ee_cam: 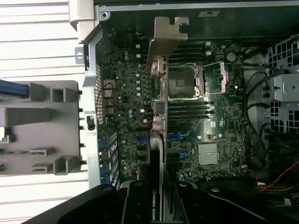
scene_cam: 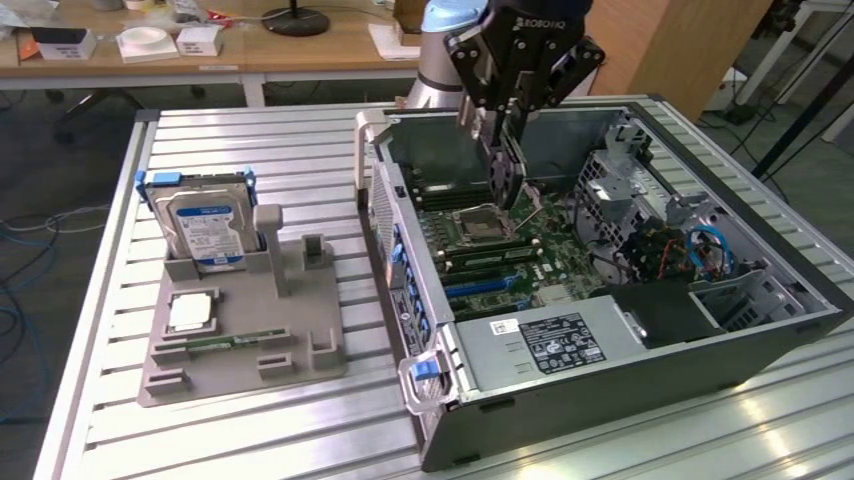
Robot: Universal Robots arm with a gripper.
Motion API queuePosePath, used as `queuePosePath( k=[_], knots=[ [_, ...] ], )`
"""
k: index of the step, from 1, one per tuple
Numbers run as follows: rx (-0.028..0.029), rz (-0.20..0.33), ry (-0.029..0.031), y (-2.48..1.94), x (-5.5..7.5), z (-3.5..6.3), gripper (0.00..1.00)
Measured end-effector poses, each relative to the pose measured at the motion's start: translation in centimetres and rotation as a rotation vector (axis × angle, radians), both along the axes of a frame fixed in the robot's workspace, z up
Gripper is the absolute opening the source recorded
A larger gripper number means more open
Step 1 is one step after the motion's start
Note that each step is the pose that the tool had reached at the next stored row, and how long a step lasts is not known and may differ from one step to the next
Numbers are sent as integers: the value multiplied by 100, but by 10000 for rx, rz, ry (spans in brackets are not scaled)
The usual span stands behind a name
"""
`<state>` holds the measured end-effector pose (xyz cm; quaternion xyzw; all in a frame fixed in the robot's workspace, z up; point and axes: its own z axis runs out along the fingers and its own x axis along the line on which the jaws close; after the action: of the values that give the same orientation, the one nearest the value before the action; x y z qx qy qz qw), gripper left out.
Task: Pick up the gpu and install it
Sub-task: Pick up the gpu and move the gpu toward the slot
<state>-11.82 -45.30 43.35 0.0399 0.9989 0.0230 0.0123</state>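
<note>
Metal(?) table [scene_cam: 267,130]: grey jig [scene_cam: 234,378], PC case [scene_cam: 601,410].

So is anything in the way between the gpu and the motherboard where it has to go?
Nothing visible. The gripper holds the gpu edge-down over the open case, and the stretch of motherboard beneath it, beside the processor socket, looks unobstructed.

Robotics lab, PC-assembly bench setup. Slatted aluminium table [scene_cam: 267,140] w/ open desktop tower [scene_cam: 601,400] right under the gripper [scene_cam: 506,165], motherboard [scene_cam: 534,255] exposed. Grey parts fixture [scene_cam: 227,370] w/ hard drive [scene_cam: 207,235] off to gripper's side, outside the tower. Well behind gripper: wooden desks [scene_cam: 320,55] w/ small boxes [scene_cam: 147,42], lamp base [scene_cam: 295,20]. Loose cables [scene_cam: 27,290] on floor.
</note>
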Motion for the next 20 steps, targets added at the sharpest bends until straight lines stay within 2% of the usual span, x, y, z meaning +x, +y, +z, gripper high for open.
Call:
queuePosePath(
  k=[20],
  knots=[
    [0,25,0,0,318,-4,26]
  ],
)
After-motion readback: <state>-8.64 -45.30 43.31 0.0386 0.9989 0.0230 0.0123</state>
